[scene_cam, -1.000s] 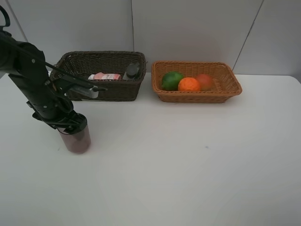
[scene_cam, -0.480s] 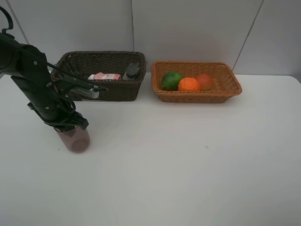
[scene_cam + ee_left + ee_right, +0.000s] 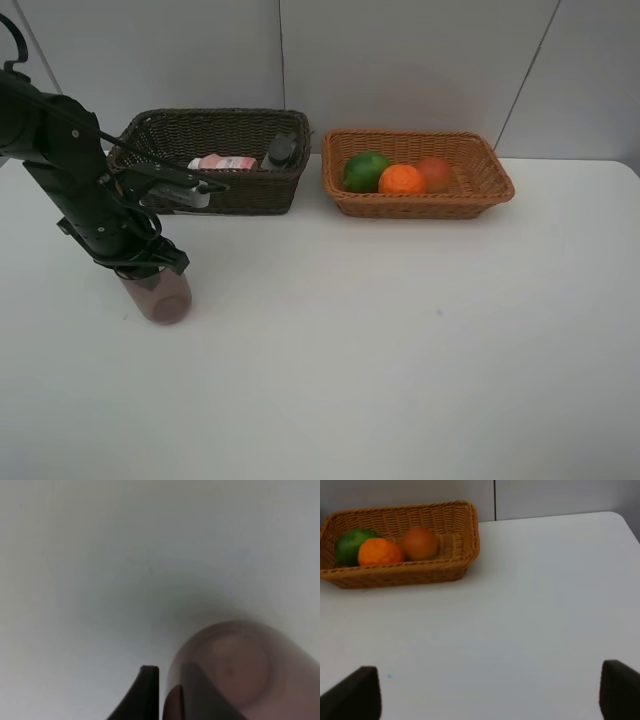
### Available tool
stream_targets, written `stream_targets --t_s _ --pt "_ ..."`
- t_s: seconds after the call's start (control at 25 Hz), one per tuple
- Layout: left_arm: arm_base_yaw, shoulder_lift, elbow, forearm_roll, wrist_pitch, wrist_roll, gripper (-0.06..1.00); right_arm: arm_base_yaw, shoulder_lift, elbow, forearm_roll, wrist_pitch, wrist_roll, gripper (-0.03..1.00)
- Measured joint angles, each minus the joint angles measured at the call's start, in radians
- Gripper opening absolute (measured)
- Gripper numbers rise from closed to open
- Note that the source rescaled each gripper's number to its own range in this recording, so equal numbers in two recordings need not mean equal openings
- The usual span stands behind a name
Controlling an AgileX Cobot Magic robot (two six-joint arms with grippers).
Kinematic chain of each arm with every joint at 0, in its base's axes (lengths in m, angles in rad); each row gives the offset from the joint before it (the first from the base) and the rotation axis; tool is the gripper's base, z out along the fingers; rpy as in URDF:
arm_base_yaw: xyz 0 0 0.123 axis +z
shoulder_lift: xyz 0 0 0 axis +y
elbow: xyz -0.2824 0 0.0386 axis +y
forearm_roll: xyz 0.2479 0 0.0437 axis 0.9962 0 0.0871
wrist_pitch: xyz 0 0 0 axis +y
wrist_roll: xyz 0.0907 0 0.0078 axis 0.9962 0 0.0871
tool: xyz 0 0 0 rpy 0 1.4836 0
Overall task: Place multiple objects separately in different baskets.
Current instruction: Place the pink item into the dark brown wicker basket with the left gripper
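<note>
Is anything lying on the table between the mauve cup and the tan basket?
No. In the high view, the table between the cup and the tan basket is bare.

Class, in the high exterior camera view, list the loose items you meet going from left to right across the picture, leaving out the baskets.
Translucent mauve cup → pink white-capped bottle → dark grey rectangular bottle → green round fruit → orange → red-orange round fruit.
</note>
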State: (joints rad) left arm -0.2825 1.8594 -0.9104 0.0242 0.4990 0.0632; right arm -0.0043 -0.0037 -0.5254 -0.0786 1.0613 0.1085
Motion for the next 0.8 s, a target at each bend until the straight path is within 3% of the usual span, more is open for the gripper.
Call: stream_targets --t_s 0.16,0.4,0.6,0.8 --pt "0.0 -0.001 -0.003 0.0 0.019 -0.001 0.01 0.0 0.0 0.0 0.0 0.0 0.0 0.92" --pt "0.0 -0.043 -0.07 0.0 0.16 -0.072 0.01 0.0 0.0 0.0 0.0 0.0 0.0 0.92" --pt "0.0 -0.08 -0.254 0.004 0.313 -0.217 0.01 0.0 0.0 0.0 0.0 0.0 0.0 0.92" --pt "0.0 -0.08 -0.471 0.09 0.379 -0.317 0.01 0.0 0.0 0.0 0.0 0.0 0.0 0.92"
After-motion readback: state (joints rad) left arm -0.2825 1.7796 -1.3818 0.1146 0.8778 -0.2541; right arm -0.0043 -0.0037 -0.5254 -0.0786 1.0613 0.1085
